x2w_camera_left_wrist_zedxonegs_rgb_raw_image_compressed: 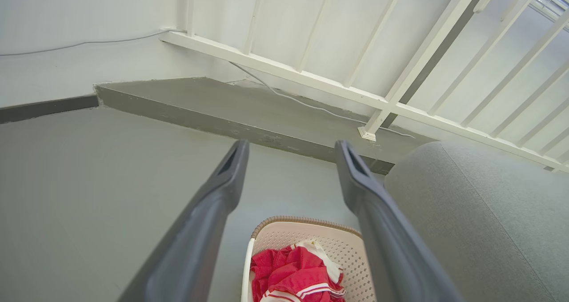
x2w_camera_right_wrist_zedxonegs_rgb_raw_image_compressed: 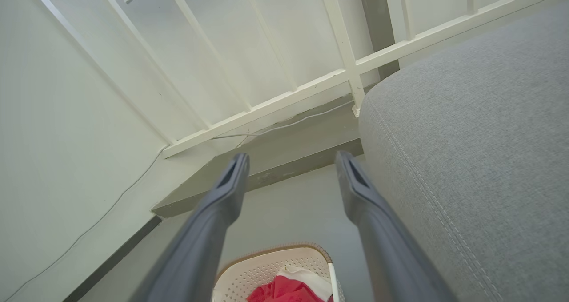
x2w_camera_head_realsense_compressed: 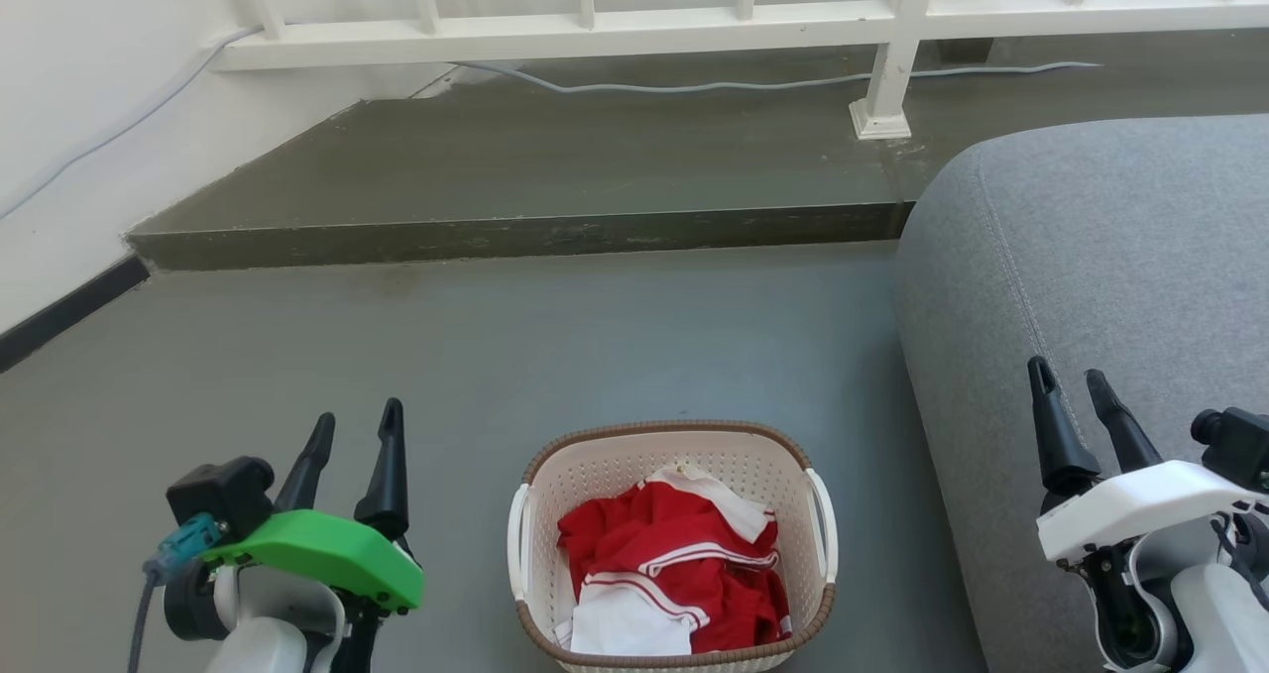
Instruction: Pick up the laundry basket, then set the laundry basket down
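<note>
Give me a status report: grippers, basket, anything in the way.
Left gripper open, empty, beside laundry basket. Right gripper open, empty, by sofa. Basket on floor, clothes inside, not gripped. Sofa close on its right side.

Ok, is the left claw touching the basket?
Apart. The head view shows the left claw open and empty, well to the left of the basket, with a stretch of bare floor between them.

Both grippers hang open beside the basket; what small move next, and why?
Likely lower the open left gripper and open right gripper inward toward the white side handles: the cream perforated plastic laundry basket sits on the grey floor between them, touching neither.
</note>
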Controlling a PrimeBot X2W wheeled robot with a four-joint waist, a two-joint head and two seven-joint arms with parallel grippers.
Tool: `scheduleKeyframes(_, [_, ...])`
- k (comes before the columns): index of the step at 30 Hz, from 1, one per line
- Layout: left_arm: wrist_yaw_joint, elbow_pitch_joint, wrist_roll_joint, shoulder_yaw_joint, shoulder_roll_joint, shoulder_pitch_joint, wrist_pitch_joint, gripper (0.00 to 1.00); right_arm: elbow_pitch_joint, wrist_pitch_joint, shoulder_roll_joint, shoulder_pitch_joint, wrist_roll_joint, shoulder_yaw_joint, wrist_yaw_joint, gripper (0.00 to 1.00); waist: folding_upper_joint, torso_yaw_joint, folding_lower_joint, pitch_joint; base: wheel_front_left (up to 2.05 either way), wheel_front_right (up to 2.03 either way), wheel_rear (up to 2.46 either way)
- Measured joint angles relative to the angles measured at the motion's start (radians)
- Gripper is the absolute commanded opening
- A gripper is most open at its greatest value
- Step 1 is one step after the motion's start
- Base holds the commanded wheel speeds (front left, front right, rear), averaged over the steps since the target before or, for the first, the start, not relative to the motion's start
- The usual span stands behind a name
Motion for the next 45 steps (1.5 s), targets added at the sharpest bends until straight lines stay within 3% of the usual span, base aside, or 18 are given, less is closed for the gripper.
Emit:
scheduleKeyframes(31, [0.069, 0.069, 0.398, -0.086, -0.014, 0.005, -0.091, 1.00, 0.017, -0.106, -0.025, 0.040, -0.375, 0.090, -0.045, 1.00, 0.0000, -0.011, 0.0000, -0.004, 0.00, 0.00, 0.00])
scheduleKeyframes(45, [0.080, 0.099, 0.449, -0.086, -0.034, 0.005, -0.107, 1.00, 0.017, -0.123, -0.026, 0.052, -0.426, 0.095, -0.051, 1.00, 0.0000, -0.012, 0.0000, -0.003, 0.00, 0.00, 0.00])
